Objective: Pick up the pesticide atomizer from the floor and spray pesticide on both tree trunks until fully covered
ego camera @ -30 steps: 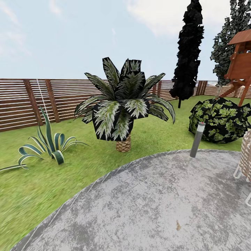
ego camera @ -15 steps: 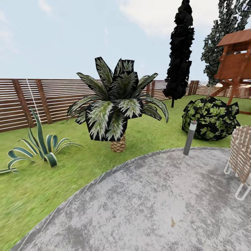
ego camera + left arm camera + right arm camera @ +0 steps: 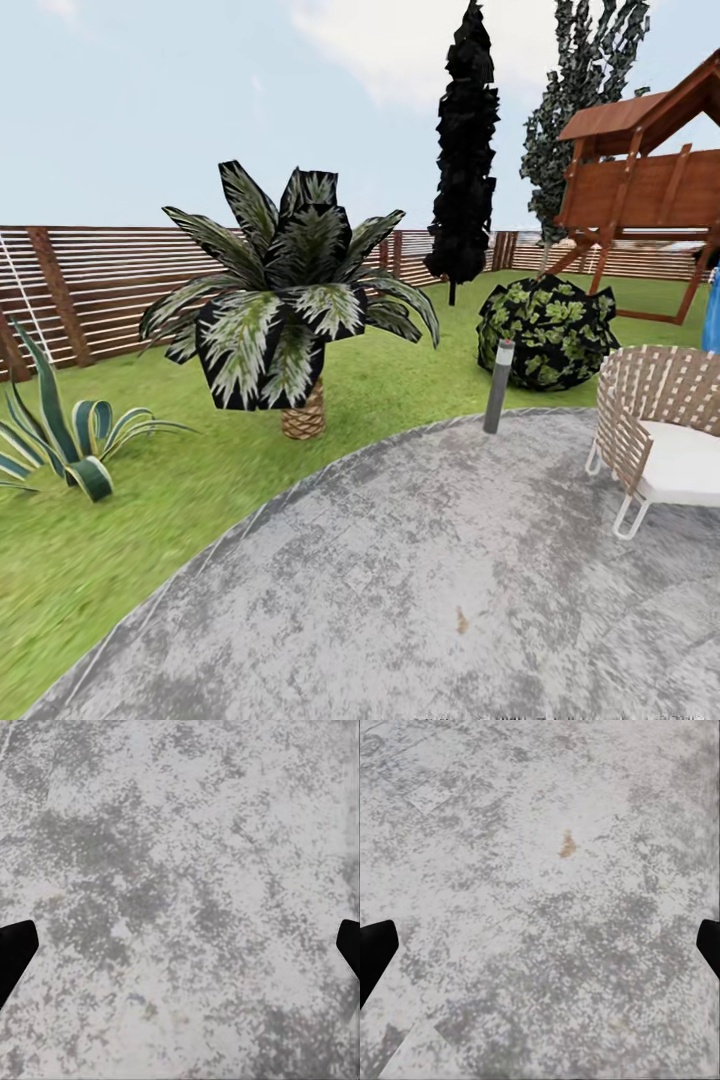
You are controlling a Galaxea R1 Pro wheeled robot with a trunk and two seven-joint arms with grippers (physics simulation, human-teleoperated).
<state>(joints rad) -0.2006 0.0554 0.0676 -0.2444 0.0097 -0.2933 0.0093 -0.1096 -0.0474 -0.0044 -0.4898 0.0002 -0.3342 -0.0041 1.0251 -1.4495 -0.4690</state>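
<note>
- Head view: grey stone paving (image 3: 430,570) spreads over the lower right of the frame, with green grass (image 3: 120,520) curving round it at the left.
- A short palm (image 3: 290,300) with a scaly trunk stands at centre left on the grass; a striped agave (image 3: 60,440) sits at the far left edge.
- A slatted wooden fence (image 3: 110,285) runs across the middle band.
- A black cypress (image 3: 464,150) rises at upper centre right; just right of it, a tree (image 3: 580,90) with a flaky green crown — its short trunk shows just left of a wooden play tower (image 3: 645,180), the lower part hidden behind a round bush.
- The round bush (image 3: 545,330), a grey bollard light (image 3: 498,385) and a woven chair (image 3: 660,430) occupy the right.
- Left gripper (image 3: 180,945): dark fingertips (image 3: 15,949) at opposite frame edges, spread wide and empty over paving.
- Right gripper (image 3: 540,945): likewise spread apart, holding nothing — a small brown speck (image 3: 566,844) lies on the paving beyond it.
</note>
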